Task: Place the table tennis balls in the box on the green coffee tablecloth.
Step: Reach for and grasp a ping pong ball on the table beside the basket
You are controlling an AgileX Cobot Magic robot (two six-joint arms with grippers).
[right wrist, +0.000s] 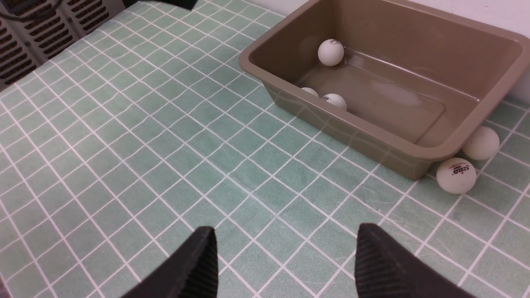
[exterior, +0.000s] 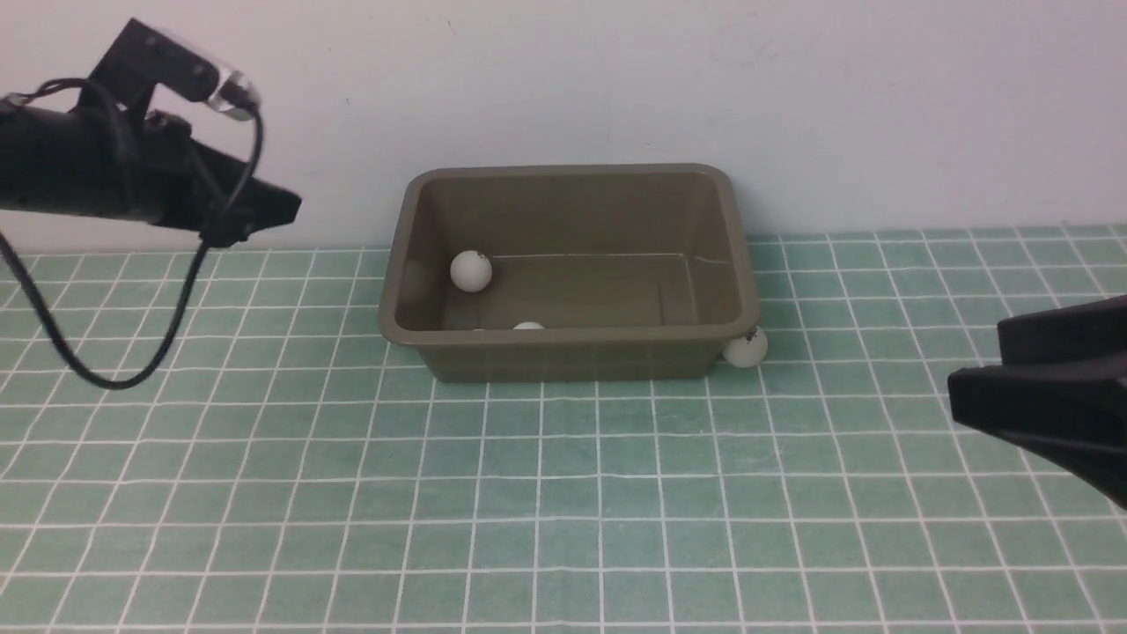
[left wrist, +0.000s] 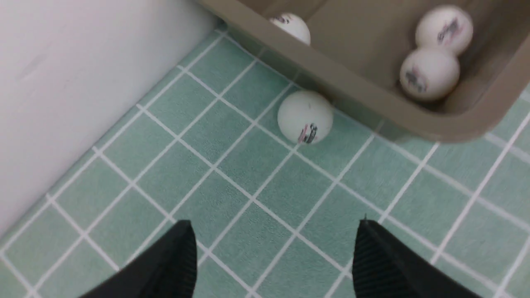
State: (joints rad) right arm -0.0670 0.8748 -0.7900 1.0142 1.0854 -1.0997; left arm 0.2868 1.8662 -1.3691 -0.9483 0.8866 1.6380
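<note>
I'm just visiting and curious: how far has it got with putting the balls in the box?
Done: three balls lie in the box. In hand: nothing; the left gripper and right gripper are both open and empty. Left: two balls on the green cloth by the box's right end, and another ball beside its left end, seen only by the left wrist camera.

Plain pale wall [exterior: 836,97] at the back, faintly scuffed, softly and evenly lit. Seen from the right wrist: grey slatted vent panels [right wrist: 37,33], dimmer than the wall.
</note>
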